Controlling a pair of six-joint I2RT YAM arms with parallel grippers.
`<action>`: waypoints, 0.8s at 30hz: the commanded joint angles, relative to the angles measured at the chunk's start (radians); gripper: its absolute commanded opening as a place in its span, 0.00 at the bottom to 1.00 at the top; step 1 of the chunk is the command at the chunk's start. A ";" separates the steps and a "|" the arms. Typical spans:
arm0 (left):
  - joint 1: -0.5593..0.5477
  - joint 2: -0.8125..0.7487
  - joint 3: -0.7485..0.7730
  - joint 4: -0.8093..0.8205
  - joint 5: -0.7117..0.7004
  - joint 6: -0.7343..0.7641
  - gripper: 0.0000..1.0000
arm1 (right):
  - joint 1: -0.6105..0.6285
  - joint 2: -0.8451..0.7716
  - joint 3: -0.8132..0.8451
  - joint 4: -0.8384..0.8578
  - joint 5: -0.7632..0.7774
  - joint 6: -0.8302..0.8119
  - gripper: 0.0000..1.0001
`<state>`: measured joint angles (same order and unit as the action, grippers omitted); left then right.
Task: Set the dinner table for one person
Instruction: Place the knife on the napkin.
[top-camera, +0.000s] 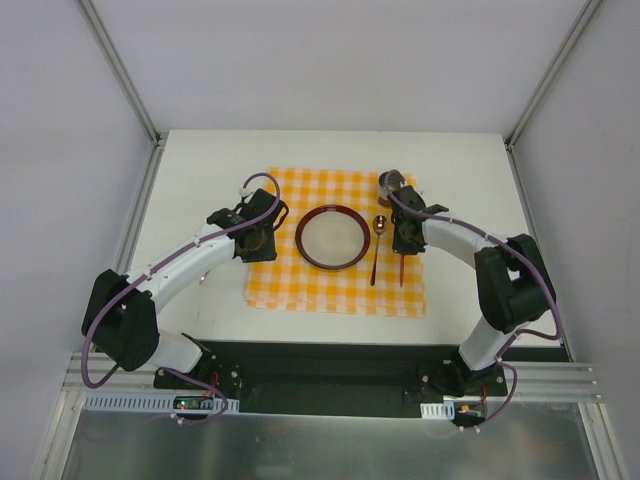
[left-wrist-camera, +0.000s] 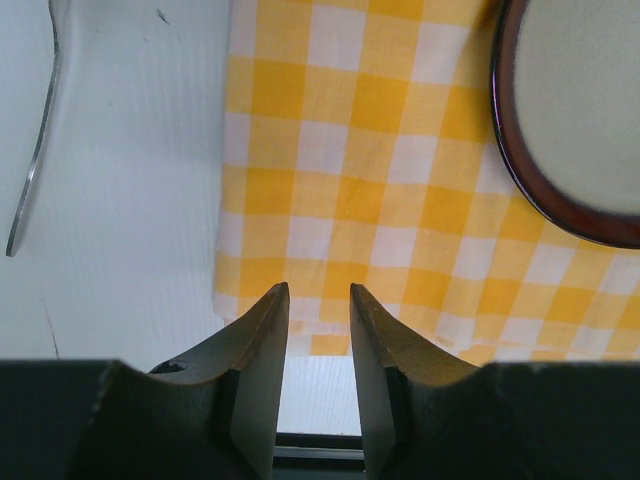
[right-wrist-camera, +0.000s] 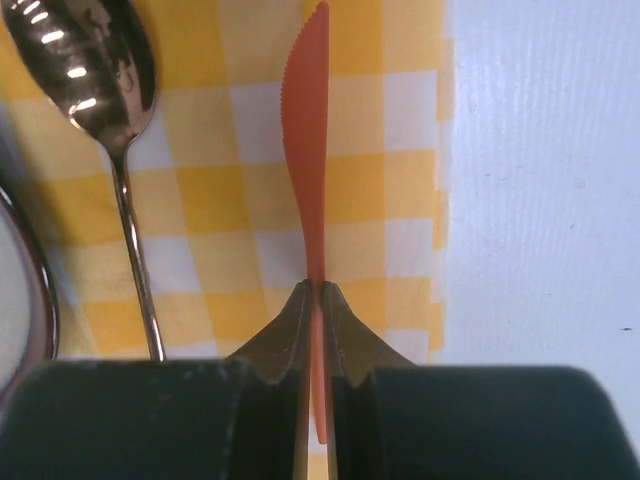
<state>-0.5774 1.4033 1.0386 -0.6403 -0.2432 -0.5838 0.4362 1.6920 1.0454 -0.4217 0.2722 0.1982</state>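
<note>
Looking down from overhead, I see the white matte tabletop (top-camera: 200, 170) under both arms, with an orange-and-white checkered cloth (top-camera: 300, 290) spread on it. The right pincer (top-camera: 403, 245) hangs over the cloth's right part. A round plate (top-camera: 300, 237) with a dark glossy rim sits off to its left, and a spoon (top-camera: 376, 255) lies between the two. The left pincer (top-camera: 258, 240) hovers on the plate's other side.

From the left wrist, that pincer is part open with nothing in it. The cloth's edge and bare tabletop lie just behind its tips. A thin curved strip (left-wrist-camera: 35, 170) lies well off to its left, too cut off to name.

From the right wrist, the pincer is closed tight on a thin orange-red knife (right-wrist-camera: 306, 150), plastic by its look, with the serrated blade pointing straight ahead. The shiny metal spoon lies just left of it. I judge the knife is being placed beside the spoon. The next move calls for lowering it flat onto the soft weave, parallel to the spoon, then loosening the grip.
</note>
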 joint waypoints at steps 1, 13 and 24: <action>-0.012 -0.007 0.012 -0.015 -0.011 0.013 0.31 | -0.024 -0.006 0.015 0.011 0.044 0.049 0.00; -0.012 -0.015 0.009 -0.018 -0.015 0.012 0.31 | -0.037 0.064 0.007 0.021 0.018 0.038 0.00; -0.012 -0.012 0.005 -0.018 -0.015 0.010 0.31 | -0.040 0.029 0.025 -0.026 0.048 0.020 0.35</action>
<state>-0.5774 1.4033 1.0386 -0.6403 -0.2436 -0.5838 0.4007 1.7393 1.0489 -0.4126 0.3004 0.2192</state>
